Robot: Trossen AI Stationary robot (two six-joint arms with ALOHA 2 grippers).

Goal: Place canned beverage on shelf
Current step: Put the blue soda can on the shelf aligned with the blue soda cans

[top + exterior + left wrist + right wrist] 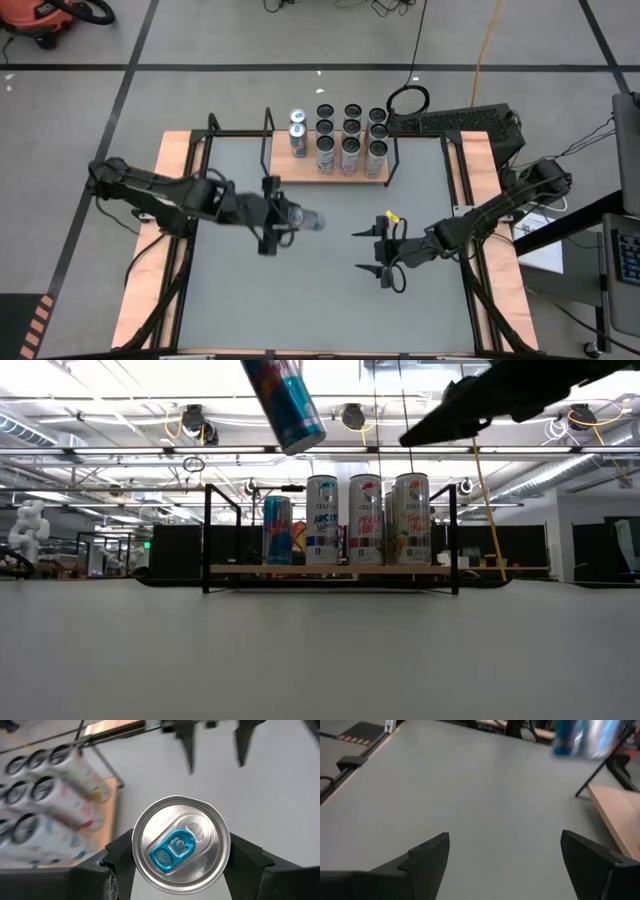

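A blue and silver canned beverage hangs in the air over the table's left middle, with my left gripper shut on it. In the low view the can slants high above the table. The shelf, a light-wood board with black rod ends, stands at the far middle. Several tall cans and two shorter blue ones stand upright on it. My right gripper hovers open to the right of the held can, with nothing between its fingers. My left gripper pinches the can's side wall near its lid end, one finger on each side. The can lies along the fingers, its lid turned back toward the wrist. It slants with its bottom end downward, lifted clear of the table.
The grey tabletop has wooden strips along its left and right edges. The shelf's black rod frame rises at both ends of the board. A yellow tag shows on the right arm near its gripper.
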